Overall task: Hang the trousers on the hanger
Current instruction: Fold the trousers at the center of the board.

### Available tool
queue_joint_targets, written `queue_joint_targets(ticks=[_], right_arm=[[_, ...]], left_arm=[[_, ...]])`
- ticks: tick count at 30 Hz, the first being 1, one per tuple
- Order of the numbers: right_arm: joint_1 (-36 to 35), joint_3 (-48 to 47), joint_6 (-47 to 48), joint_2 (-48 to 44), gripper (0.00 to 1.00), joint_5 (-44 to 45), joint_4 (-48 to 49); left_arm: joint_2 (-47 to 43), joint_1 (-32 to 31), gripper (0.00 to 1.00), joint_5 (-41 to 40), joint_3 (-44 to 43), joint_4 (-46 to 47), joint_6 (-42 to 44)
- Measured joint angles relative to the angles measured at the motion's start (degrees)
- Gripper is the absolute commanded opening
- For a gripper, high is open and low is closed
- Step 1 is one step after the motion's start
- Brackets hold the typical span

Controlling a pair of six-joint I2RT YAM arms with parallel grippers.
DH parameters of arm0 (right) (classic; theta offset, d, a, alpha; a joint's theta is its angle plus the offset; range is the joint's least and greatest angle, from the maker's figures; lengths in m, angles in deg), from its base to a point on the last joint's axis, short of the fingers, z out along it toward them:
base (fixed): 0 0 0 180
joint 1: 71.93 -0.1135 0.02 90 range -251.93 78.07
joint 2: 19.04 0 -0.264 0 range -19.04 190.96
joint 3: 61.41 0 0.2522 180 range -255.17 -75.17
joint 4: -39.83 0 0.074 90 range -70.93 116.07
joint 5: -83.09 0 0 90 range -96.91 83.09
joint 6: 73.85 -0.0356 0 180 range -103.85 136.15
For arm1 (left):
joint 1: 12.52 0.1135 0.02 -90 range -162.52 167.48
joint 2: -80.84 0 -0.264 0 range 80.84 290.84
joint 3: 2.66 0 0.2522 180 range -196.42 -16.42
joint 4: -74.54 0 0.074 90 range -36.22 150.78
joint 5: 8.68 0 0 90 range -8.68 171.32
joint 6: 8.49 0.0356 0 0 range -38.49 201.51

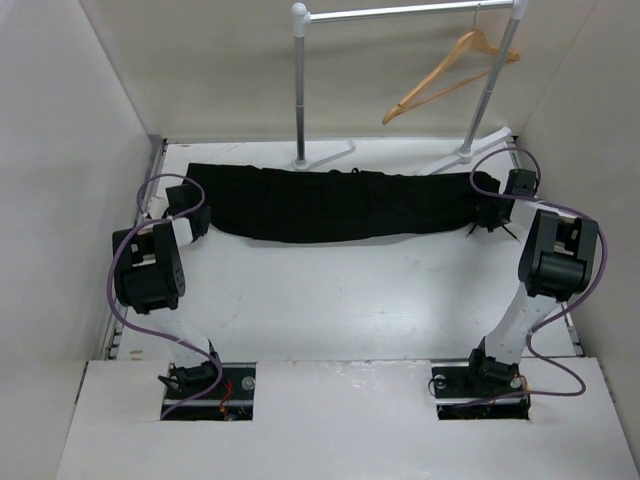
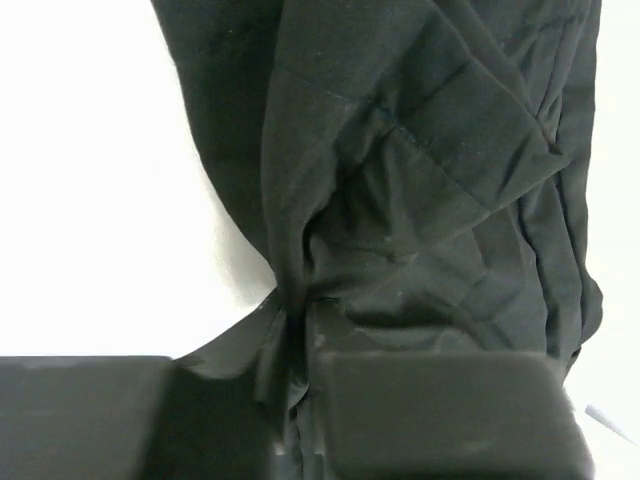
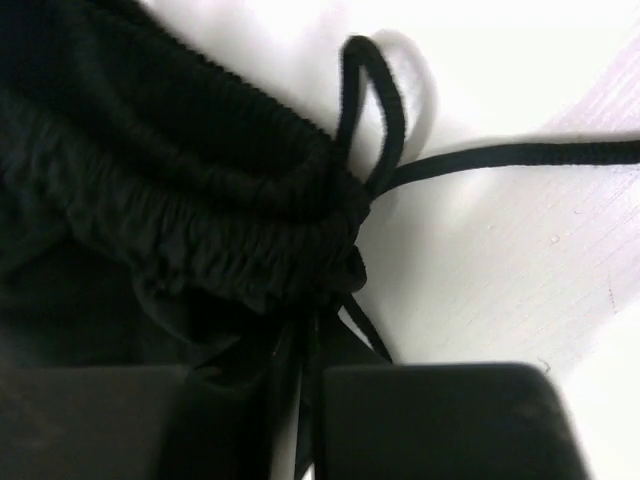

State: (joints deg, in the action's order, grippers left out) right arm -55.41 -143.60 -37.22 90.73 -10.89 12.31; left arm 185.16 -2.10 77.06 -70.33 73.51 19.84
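I'm gripping the trousers (image 1: 340, 203) at both ends. They're lying as a long black band across the far part of the tabletop (image 1: 350, 300), running from 9 o'clock to 3 o'clock in the top view. My left hand (image 1: 188, 212) is closing on the 9 o'clock end. In the left wrist view, cloth is bunching into the narrow gap between my two fingers (image 2: 440, 410). The pinch point itself is hiding in dark folds, so I can't make out how much fabric is caught. My right hand (image 1: 490, 208) is closing on the 3 o'clock end, at the gathered waistband (image 3: 200, 200). There a drawstring (image 3: 500, 160) is looping up toward 12 and trailing off toward 3, cut off by the frame edge. More strands are dropping between those fingers. From above, both hands are mostly blending into the black fabric, so the fingertips are hard to pick out.

The hanger (image 1: 450, 75) is hanging on the rail stand (image 1: 400, 12) at about 1 o'clock, well apart from the trousers. Its hook is too small to make out clearly. The trousers' far edge is lying just beside the stand's feet. I can't tell the two legs apart in the folded cloth.
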Motion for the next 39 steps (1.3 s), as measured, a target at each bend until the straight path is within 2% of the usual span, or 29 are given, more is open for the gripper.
queue_joint_targets(ticks=[6,14,21,24,25,26,28,30,31,35,39], right_arm=[[0.0,2.4,-0.4,-4.1,0.03,1.1,-0.8],[-0.5,10.4,-0.9,-18.2,0.02,1.8,-2.6],[-0.4,24.2,-2.8,-25.8,0.00,2.4,-2.6],[-0.1,30.8,-3.5,-30.4,0.03,3.0,-3.7],[0.0,32.6,-3.6,-32.7,0.07,3.2,-4.5],[0.3,33.9,-3.7,-35.2,0.15,3.4,-5.4],[0.4,35.5,-4.2,-39.9,0.44,3.8,-7.1],[0.4,35.9,-3.9,-44.2,0.64,4.2,-8.6],[0.4,35.8,-3.6,-46.2,0.70,4.4,-9.0],[0.4,34.0,-1.4,-52.6,0.82,5.1,-12.7],[0.6,31.9,0.3,-56.3,0.88,6.5,-14.5]], left_arm=[[-3.3,2.4,0.00,-1.7,0.4,-4.9,0.7],[-25.7,6.2,0.00,-7.5,5.3,-16.5,4.6],[-33.2,9.4,0.00,-11.4,11.7,-26.6,7.4],[-35.4,9.7,0.06,-15.3,13.8,-33.3,7.8],[-36.3,9.6,0.11,-16.7,14.1,-35.7,7.9],[-37.3,9.6,0.19,-18.2,14.1,-38.1,8.0],[-39.6,9.6,0.33,-20.9,14.1,-41.6,8.2],[-41.8,9.2,0.39,-22.8,14.1,-44.2,8.1],[-43.0,8.9,0.42,-23.5,13.9,-45.5,8.2],[-47.7,4.8,0.46,-25.4,10.2,-50.2,8.1],[-52.3,-3.2,0.49,-26.7,5.9,-50.6,7.7]])
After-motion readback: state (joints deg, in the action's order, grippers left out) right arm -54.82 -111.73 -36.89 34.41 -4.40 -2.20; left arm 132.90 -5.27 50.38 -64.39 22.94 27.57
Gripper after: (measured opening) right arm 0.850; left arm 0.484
